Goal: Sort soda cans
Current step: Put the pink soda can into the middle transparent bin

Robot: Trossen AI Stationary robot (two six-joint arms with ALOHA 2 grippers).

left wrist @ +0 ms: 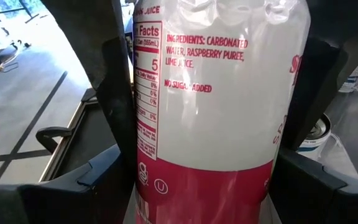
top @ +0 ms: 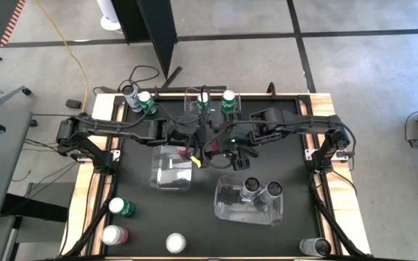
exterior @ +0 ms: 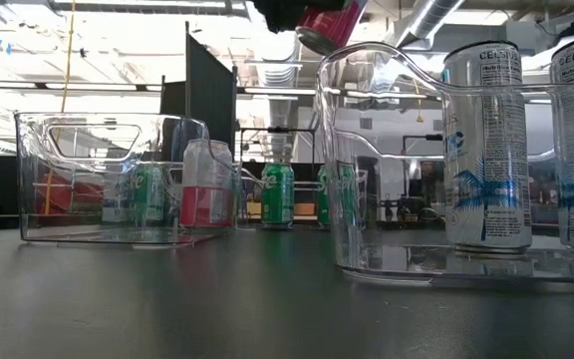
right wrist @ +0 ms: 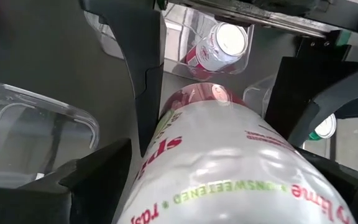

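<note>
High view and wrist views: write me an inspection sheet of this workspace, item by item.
Surface: dark table mat with wooden edges.
Job's things: red-pink can held in the air; two grey cans upright in a clear bin; second red-pink can in another bin; green cans along the far edge; loose cans along the near edge.
Clutter: nothing seen.
Grippers: left gripper shut on the held can; right gripper shut on the same can.
Cables: yellow cable on the floor; black cables at the far edge.
Surroundings: dark partition behind the table.
</note>
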